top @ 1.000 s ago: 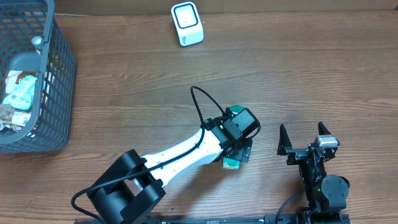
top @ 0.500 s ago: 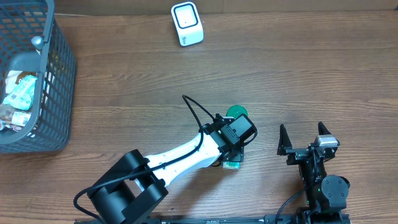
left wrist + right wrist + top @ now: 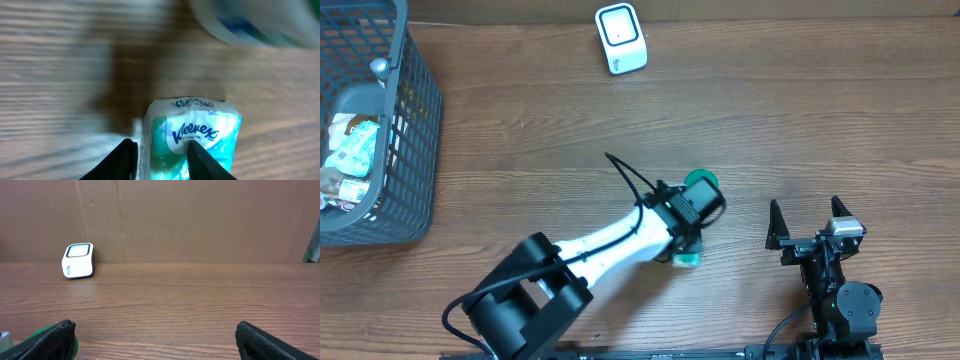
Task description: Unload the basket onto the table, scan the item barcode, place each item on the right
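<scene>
A teal and white Kleenex tissue pack lies on the wooden table, and in the overhead view the tissue pack peeks out just below the left wrist. My left gripper points down over it with its jaws narrowed around the pack's left part. The right finger crosses the pack's face and the left finger stands a sliver off its edge, so a firm grip cannot be made out. The white barcode scanner stands at the far edge of the table. My right gripper rests open and empty at the front right.
A green-lidded cup stands just beyond the left gripper. A blue wire basket with packaged items sits at the far left. From the right wrist, the scanner shows against a brown cardboard wall.
The left gripper's jaws have narrowed from wide open to close around the tissue pack. The wrist has shifted slightly left, uncovering the green-lidded cup. The right arm has not moved.
</scene>
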Tool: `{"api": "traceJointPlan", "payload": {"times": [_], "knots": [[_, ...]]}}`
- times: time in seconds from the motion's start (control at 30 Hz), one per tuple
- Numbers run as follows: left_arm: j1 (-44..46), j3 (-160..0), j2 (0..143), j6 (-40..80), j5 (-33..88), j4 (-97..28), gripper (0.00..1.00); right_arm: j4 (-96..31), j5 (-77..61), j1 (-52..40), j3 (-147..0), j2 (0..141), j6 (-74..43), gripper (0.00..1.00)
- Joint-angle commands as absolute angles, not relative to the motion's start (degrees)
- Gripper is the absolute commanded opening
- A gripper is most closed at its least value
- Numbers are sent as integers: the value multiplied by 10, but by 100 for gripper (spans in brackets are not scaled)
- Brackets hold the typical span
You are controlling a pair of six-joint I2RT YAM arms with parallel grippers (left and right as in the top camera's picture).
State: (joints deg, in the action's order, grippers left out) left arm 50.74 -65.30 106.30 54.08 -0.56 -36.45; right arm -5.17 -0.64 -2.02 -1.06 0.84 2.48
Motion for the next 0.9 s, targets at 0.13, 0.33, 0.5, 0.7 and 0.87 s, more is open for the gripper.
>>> {"api": "traceJointPlan", "payload": {"times": [0.13, 0.33, 0.5, 0.7, 0.87], "knots": [[400, -650, 1072, 469, -23, -378, 40, -48, -7, -23, -4, 2, 20, 100], [308, -650, 1072, 354, -98, -374, 43, -48, -7, -23, -4, 2, 20, 100], [252, -661, 1072, 284, -111, -348, 47, -48, -7, -23, -4, 2, 20, 100], [217, -748, 1067, 227, -110, -398, 54, -48, -7, -23, -4, 2, 20, 100], [222, -827, 1067, 227, -44, -457, 52, -48, -7, -23, -4, 2, 20, 100]]}}
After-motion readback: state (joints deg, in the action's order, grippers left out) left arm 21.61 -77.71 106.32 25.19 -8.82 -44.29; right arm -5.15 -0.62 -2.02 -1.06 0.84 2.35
